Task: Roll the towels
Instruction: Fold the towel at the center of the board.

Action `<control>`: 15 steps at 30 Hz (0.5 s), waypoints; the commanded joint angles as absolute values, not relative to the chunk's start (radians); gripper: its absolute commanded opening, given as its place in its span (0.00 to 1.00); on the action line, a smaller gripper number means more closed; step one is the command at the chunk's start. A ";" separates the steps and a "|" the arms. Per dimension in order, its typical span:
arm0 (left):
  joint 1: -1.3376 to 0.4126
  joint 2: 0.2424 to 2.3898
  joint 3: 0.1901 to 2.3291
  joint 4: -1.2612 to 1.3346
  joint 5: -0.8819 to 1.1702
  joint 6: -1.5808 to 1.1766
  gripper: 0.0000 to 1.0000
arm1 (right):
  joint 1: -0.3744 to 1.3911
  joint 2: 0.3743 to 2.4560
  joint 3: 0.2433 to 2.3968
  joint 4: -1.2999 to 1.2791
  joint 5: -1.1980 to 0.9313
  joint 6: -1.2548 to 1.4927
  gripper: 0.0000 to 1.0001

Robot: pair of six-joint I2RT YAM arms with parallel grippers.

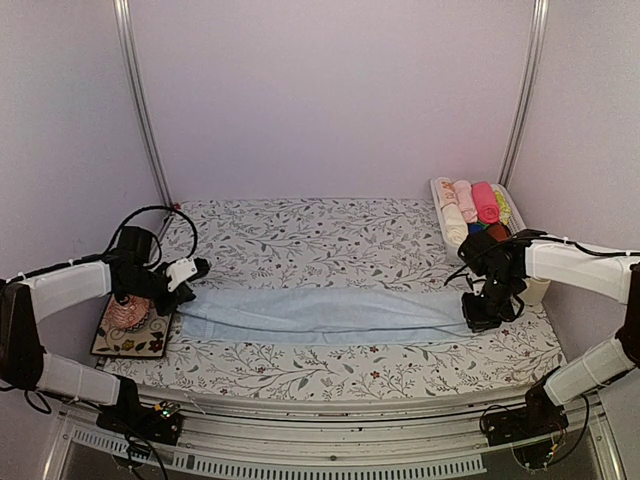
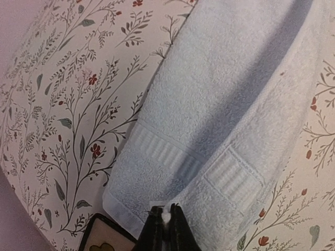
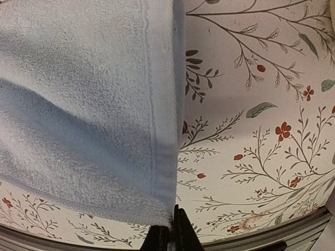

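Note:
A light blue towel (image 1: 320, 312) is stretched across the middle of the floral table, its upper layer's front edge held up off the table by both grippers, folded lengthwise into a long strip. My left gripper (image 1: 200, 268) is at its left end. In the left wrist view the left gripper (image 2: 166, 215) is shut on the hem of the towel (image 2: 220, 104), with a bit of cloth pinched between the tips. My right gripper (image 1: 478, 318) is at the right end. In the right wrist view the right gripper (image 3: 171, 224) is shut on the near corner of the towel (image 3: 78, 104).
A white tray (image 1: 437, 185) at the back right holds several rolled cloths, cream, pink and hot-pink. A pink knitted lump (image 1: 130, 313) sits on a dark-edged mat (image 1: 125, 342) at the left, beside the towel's left end. The table's metal front edge (image 3: 293, 230) runs close to the right gripper.

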State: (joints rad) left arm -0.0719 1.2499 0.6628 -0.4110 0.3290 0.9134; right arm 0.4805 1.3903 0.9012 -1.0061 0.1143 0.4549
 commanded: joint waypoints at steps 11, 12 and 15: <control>-0.113 1.233 0.757 -0.568 0.283 0.931 0.97 | 0.492 1.415 0.926 -1.000 0.111 0.446 0.55; -0.114 1.229 0.770 -0.583 0.279 0.935 0.97 | 0.490 1.419 0.943 -1.002 0.124 0.445 0.57; -0.114 1.217 0.807 -0.613 0.253 0.946 0.97 | 0.458 1.442 1.013 -0.998 0.135 0.428 0.63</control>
